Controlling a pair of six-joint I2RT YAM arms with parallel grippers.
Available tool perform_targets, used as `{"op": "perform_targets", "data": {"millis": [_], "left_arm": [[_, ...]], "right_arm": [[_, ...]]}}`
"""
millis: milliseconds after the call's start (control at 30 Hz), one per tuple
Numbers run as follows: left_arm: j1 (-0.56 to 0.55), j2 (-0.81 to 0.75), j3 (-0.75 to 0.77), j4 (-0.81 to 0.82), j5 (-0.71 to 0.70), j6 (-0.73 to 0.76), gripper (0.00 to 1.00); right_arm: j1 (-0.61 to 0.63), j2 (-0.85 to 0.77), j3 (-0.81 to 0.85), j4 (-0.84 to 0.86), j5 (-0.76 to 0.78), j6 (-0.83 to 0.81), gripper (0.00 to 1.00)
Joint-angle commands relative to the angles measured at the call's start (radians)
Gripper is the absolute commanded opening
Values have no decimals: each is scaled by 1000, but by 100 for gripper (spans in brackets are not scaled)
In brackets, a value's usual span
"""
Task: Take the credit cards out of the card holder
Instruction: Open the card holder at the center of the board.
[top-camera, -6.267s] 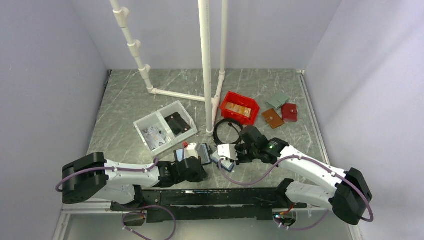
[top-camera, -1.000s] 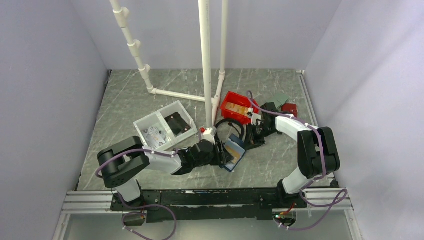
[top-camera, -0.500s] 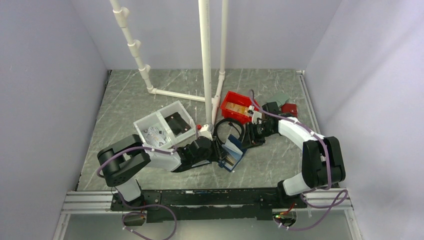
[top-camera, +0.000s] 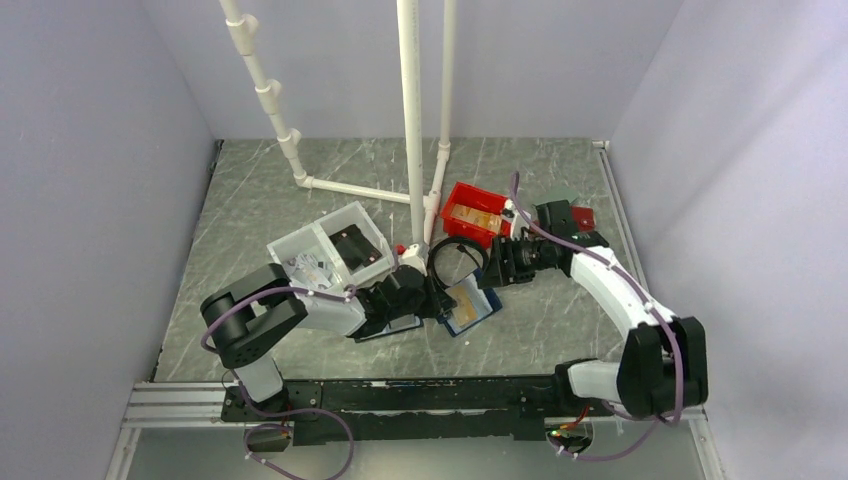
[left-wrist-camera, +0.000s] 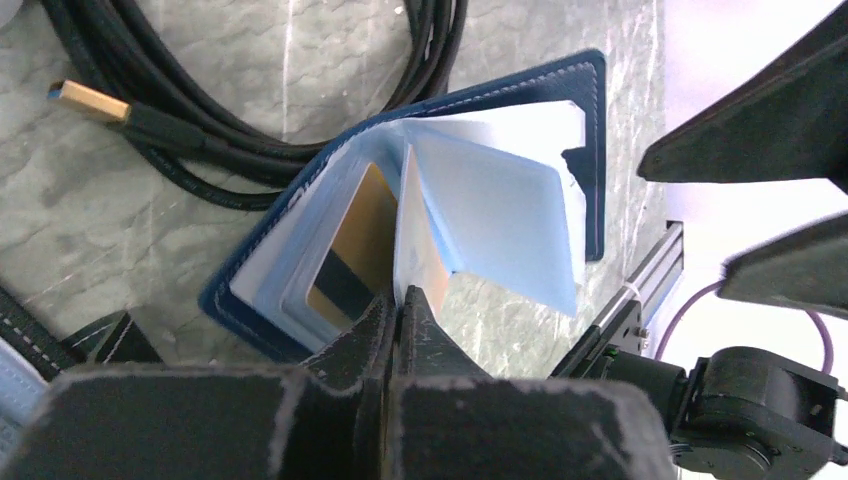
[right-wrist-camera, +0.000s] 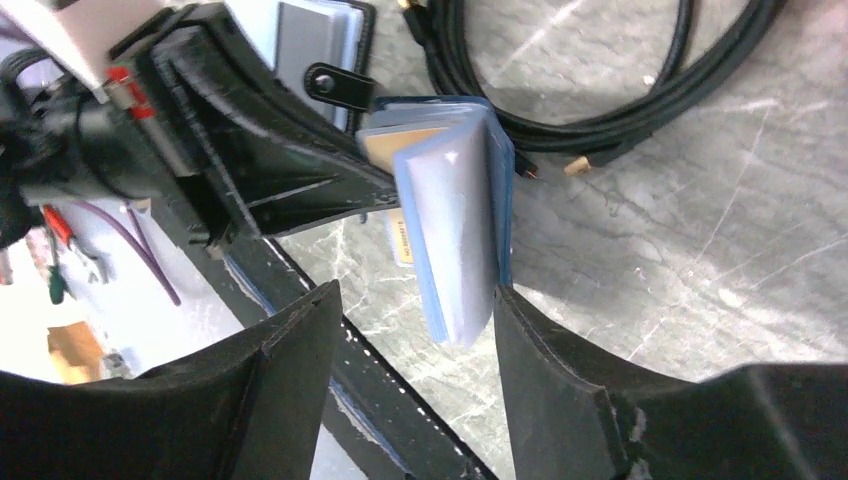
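A grey-veined surface (top-camera: 260, 180) carries a white pipe frame (top-camera: 410, 120) rising at 12 o'clock. A coiled black cable (left-wrist-camera: 220, 145) with a gold plug (left-wrist-camera: 85, 98) lies near the middle. At 1 o'clock from the coil sits a red bin (top-camera: 452, 200) holding something orange-brown. At 9 o'clock stands a clear two-part bin (top-camera: 310, 225), a dark item in its right half. A red wallet (top-camera: 583, 213) shows at 3 o'clock of the red bin. A black-edged folio (right-wrist-camera: 312, 35) has a grey panel.
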Motion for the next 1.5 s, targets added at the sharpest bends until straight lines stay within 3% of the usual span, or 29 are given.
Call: {"op": "perform_targets", "data": {"millis": [0,100,200,300,400,533,767,967,1267,1467], "left_arm": [[21,12,5,19,31,42,0],[25,-6,-17,43,53,65,0],[25,-26,-31,69,78,91,0],[26,-39,-33,84,106,99,0],[26,-40,-29,93,123,90,0],[26,-29,-27,130,137,52,0],[26,3,43,47,157,-57,0],[25,52,157,-136,179,-91,0],[18,73,194,-187,194,-144,0],[18,82,223,-264,202,-169,0]], "right_arm": [[1,-98,49,10,-70,-107,61],[1,-150,75,-38,-121,-282,63],[2,-174,98,-119,-280,-463,61],[34,-162,103,-156,-433,-533,54],[136,-135,104,-188,-470,-597,40],[267,-128,74,-150,-407,-613,32],[344,-169,-12,2,-255,-592,30],[376,-199,-5,-115,-228,-798,32],[532,-251,-112,-9,3,-858,29],[584,-229,-154,-47,74,-1022,26]]}}
